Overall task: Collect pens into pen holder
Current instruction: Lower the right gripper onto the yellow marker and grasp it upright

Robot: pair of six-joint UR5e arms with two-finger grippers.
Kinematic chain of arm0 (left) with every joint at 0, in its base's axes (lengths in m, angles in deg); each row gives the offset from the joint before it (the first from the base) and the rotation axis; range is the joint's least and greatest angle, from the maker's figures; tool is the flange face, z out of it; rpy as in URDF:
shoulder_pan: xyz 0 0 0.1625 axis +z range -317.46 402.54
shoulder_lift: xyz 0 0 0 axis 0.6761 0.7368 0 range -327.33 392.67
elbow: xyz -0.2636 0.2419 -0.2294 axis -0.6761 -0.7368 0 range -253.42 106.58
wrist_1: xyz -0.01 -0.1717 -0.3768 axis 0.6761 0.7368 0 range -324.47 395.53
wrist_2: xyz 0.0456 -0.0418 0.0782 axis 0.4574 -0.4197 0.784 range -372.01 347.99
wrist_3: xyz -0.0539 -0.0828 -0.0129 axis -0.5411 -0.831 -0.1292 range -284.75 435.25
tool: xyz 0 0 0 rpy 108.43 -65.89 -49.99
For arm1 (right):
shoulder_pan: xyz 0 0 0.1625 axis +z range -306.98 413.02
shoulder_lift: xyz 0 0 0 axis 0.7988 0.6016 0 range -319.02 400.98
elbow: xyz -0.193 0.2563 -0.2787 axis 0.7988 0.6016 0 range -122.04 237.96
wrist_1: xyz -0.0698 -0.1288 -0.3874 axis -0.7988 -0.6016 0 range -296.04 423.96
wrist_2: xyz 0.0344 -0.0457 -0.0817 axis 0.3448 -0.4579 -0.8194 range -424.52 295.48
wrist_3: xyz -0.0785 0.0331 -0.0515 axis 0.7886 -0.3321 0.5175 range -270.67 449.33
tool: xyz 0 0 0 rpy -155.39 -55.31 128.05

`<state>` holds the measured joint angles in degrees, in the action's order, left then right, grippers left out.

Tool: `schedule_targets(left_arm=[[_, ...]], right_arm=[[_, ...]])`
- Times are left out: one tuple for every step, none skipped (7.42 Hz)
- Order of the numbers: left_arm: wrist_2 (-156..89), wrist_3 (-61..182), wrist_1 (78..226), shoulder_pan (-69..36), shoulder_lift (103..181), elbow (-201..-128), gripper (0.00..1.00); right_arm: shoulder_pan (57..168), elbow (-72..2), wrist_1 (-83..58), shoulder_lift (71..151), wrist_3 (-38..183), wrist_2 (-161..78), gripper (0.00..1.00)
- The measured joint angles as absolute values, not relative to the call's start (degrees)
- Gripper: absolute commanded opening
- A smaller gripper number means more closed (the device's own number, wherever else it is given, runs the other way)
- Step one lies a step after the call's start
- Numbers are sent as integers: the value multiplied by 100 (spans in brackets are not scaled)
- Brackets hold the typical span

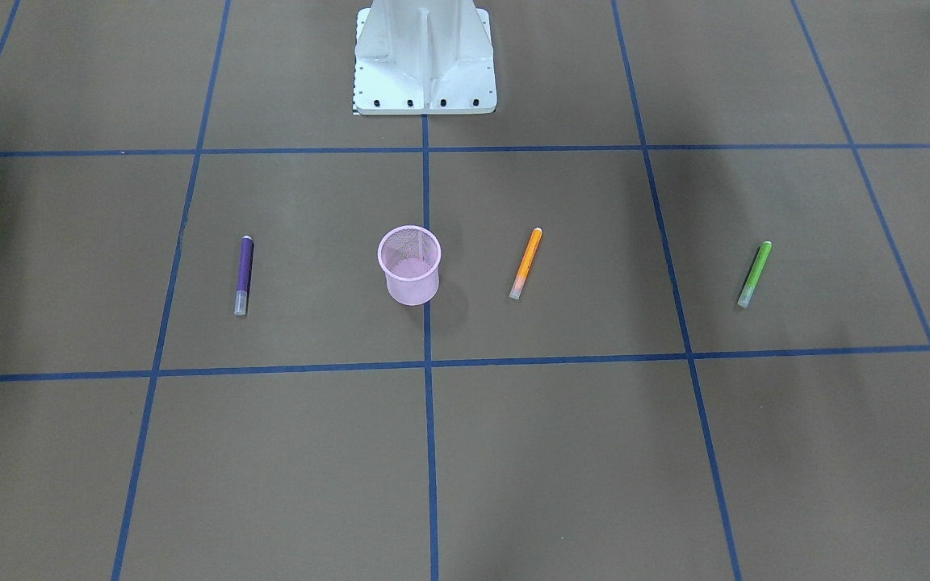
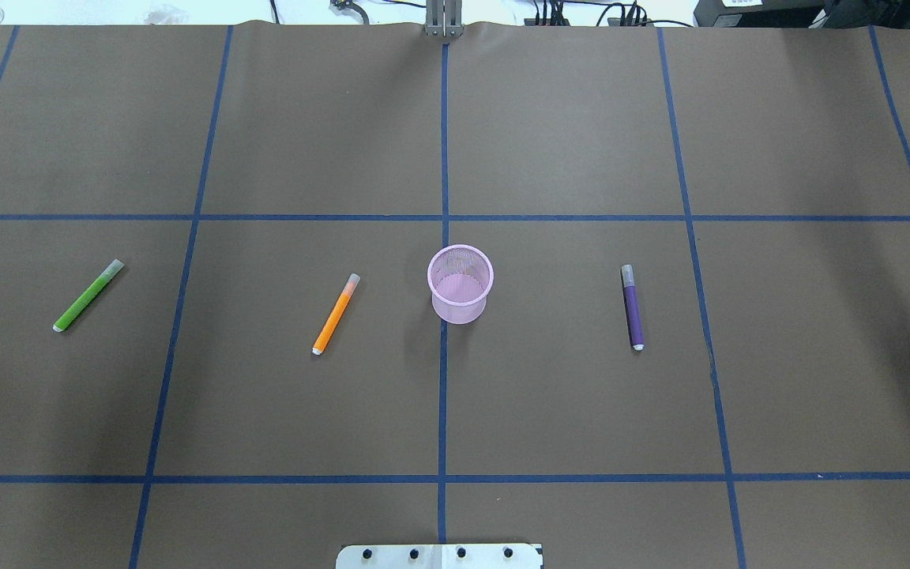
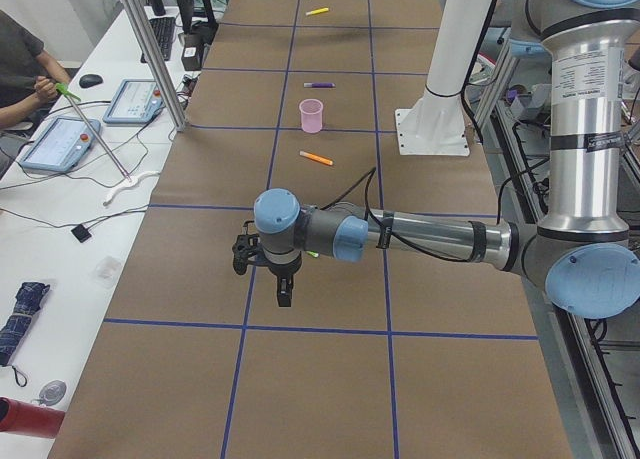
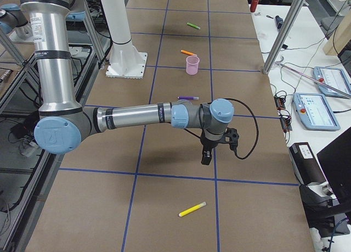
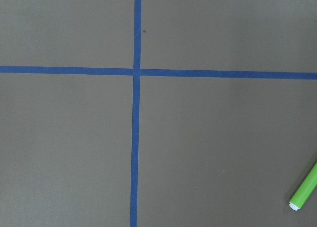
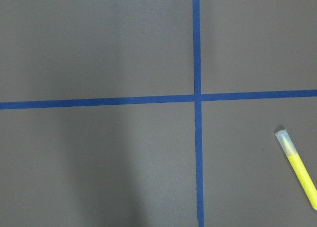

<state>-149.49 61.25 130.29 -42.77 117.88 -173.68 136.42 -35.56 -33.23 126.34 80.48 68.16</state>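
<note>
Pens (image 2: 336, 314): none in pink mesh holder (image 2: 460, 307). Centre left tool (image 3: 284, 295) over green pen (image 5: 306, 188) barrel, grip crosswise. Left, right tool (image 4: 206, 156) opening: cannot tell.

No legible text or numbers anywhere, small print on left arm (image 3: 588, 99) too blurred to read

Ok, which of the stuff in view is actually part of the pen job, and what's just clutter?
Job:
- pen holder
- purple pen
- orange pen
- green pen
- yellow pen, out at the table's right end

Lying about, on the side bench:
- teach pendants
- computer mouse
- keyboard
</note>
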Motion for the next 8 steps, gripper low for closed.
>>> schedule_targets(left_arm=[[-14989, 6126, 13028, -4378, 11789, -17362, 99], [-14999, 6124, 13029, -4418, 11791, -17339, 99], [-14997, 6107, 13029, -4431, 11789, -17337, 99], [-15002, 6088, 13028, -4433, 11780, -17347, 99], [-15008, 6082, 13030, -4434, 11750, -17365, 99], [-15007, 6082, 13029, -4431, 11725, -17366, 99], [-15007, 6090, 13032, -4424, 11708, -17324, 99], [-15007, 6102, 13045, -4419, 11705, -17256, 99]], right_arm=[[13643, -3563, -3317, 12657, 8038, 6810, 99], [13643, -3598, -3312, 12712, 8040, 6810, 99], [13643, -3619, -3309, 12735, 8030, 6807, 99], [13643, -3623, -3308, 12736, 8015, 6802, 99], [13643, -3630, -3308, 12726, 7991, 6803, 99], [13643, -3645, -3308, 12711, 7964, 6811, 99], [13643, -3670, -3308, 12701, 7954, 6825, 99], [13643, -3684, -3308, 12699, 7946, 6835, 99]])
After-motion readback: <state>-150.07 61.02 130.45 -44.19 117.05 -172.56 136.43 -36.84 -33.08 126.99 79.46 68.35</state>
